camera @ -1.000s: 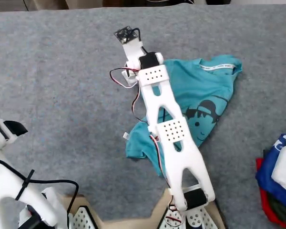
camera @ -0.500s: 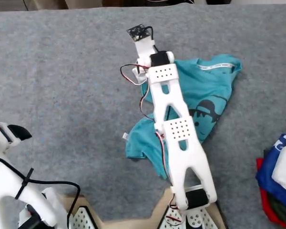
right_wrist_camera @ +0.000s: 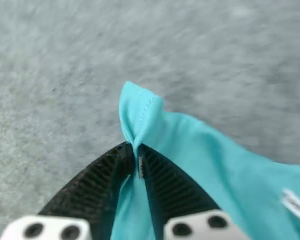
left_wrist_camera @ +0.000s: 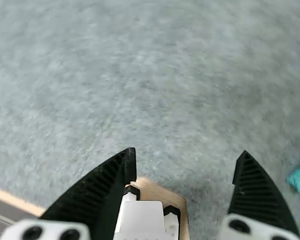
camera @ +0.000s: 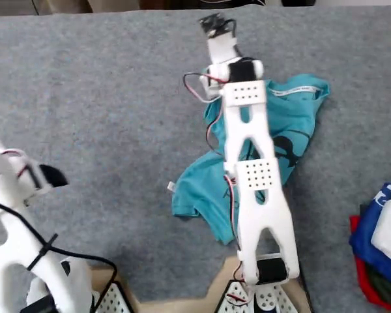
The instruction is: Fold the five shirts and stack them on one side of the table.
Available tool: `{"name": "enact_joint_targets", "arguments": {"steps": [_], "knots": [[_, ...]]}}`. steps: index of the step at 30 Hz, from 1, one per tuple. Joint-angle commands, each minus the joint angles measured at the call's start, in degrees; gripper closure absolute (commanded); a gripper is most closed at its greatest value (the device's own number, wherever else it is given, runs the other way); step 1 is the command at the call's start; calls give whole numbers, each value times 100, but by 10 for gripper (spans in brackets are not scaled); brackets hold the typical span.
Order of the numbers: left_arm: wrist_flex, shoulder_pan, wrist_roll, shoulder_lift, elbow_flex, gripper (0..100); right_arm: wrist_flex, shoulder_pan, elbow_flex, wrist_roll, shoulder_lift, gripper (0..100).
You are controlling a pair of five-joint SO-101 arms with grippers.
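A teal shirt (camera: pixel 281 128) with a dark printed face lies crumpled on the grey table, right of centre. The right arm stretches from the near edge up over it, and my right gripper (right_wrist_camera: pixel 136 152) is shut on a fold of the teal shirt (right_wrist_camera: pixel 200 170), lifting the edge off the felt. My left gripper (left_wrist_camera: pixel 185 162) stands open over bare grey felt, nothing between its fingers. In the high view the left arm (camera: pixel 19 215) sits at the near left corner, far from the shirt.
A stack of folded shirts (camera: pixel 381 241), white over blue, red and dark green, rests at the right edge. A wooden base board (camera: pixel 182 301) lies under both arm mounts at the near edge. The table's left and far parts are bare felt.
The right arm has swung toward the far right, and its gripper has shut on the shirt edge. The left arm has lowered and shifted slightly right.
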Motion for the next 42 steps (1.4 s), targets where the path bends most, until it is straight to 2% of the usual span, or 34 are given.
{"name": "enact_joint_targets", "arguments": {"steps": [1, 4, 7, 10, 13, 17, 26, 32, 42], "knots": [[44, 1213, -18, 4, -9, 686, -123, 330, -303, -53, -523, 993], [35, 2409, -18, 13, -9, 685, -360, 567, -277, -53, -435, 993], [-316, 3490, -9, 57, 62, 685, -563, 725, -277, -53, -286, 993], [-932, 4053, 299, 365, 220, 685, -756, 848, -268, -53, -127, 993], [-1301, 4237, 774, 1103, 299, 685, -835, 971, -277, -53, -57, 993], [-1336, 4527, 1143, 2360, 70, 685, -958, 1103, -207, -53, -31, 993], [-1301, 5301, 1732, 4673, -1556, 687, -1037, 1130, -233, -35, 127, 993], [-1134, 5547, 1767, 5376, -2127, 688, -1037, 1130, -233, -18, 127, 993], [-1090, 5688, 1767, 5807, -2154, 690, -1037, 1130, -242, -18, 127, 993]]}}
